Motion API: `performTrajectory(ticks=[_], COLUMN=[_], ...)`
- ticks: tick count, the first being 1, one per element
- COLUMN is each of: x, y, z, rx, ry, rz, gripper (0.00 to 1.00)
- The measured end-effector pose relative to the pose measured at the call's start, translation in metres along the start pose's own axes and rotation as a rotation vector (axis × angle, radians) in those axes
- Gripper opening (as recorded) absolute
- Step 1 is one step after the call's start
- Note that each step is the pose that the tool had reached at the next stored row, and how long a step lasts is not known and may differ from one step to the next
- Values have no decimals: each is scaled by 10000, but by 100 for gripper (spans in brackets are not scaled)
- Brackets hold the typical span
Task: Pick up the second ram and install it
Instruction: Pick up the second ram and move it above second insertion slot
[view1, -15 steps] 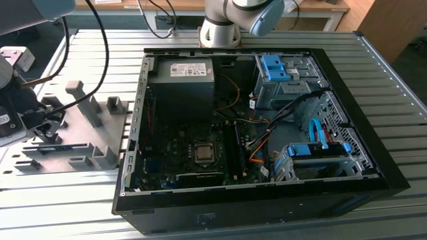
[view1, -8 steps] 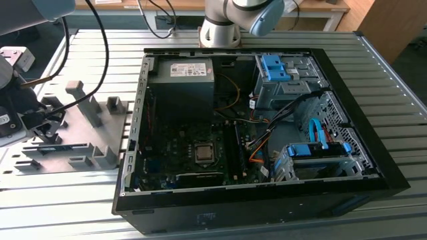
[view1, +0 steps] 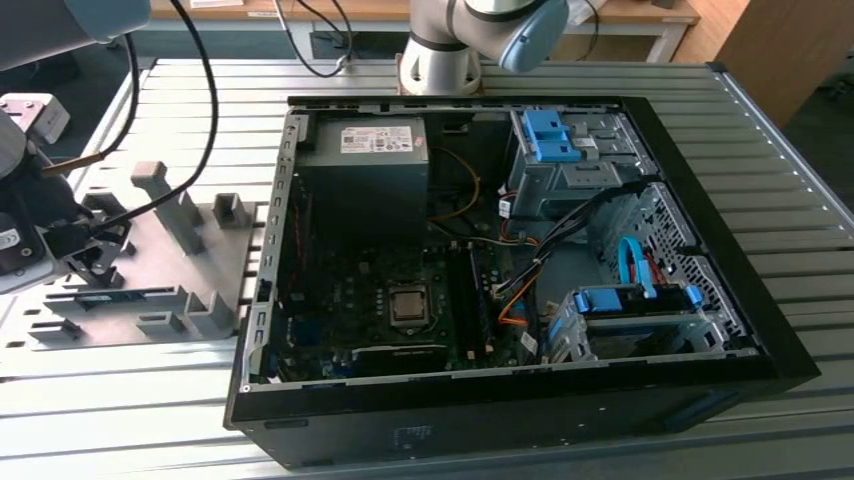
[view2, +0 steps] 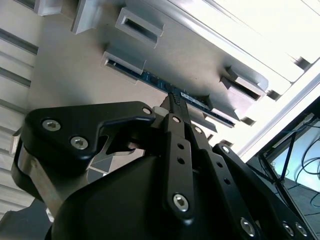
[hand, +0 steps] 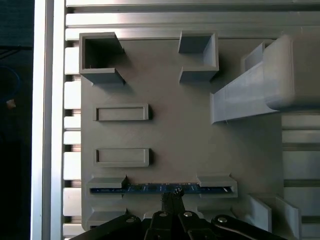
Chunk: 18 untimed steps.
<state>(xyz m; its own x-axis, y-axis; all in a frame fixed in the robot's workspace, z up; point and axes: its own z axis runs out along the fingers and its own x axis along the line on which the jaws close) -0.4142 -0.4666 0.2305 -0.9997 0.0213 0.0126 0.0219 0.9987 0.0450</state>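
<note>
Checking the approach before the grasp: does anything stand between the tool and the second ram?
Nothing visible does. In the first wrist view the tool is right at the second ram, which stands on edge in the grey holder, held by its end slots.

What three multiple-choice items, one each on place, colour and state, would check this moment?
1. Where is the second ram?
A. In the holders on the grey fixture plate
B. In a motherboard slot
C. On the power supply

2. What colour is its board?
A. Red
B. Blue
C. Yellow

3. How is the computer case?
A. Side panel closed
B. Side open, inside on view
C. Wrapped in foil

Answers:
1. A: in the first wrist view the strip sits between two holders, with the claw at it.
2. B: its edge shows blue in both wrist views.
3. B: the exterior view looks straight into it.
</note>
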Motion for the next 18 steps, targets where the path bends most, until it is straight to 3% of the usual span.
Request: performTrajectory(ticks=[18], x=[0], y=[0], z=[1], rx=[31], ry=[109], rz=[-2412], gripper=[10])
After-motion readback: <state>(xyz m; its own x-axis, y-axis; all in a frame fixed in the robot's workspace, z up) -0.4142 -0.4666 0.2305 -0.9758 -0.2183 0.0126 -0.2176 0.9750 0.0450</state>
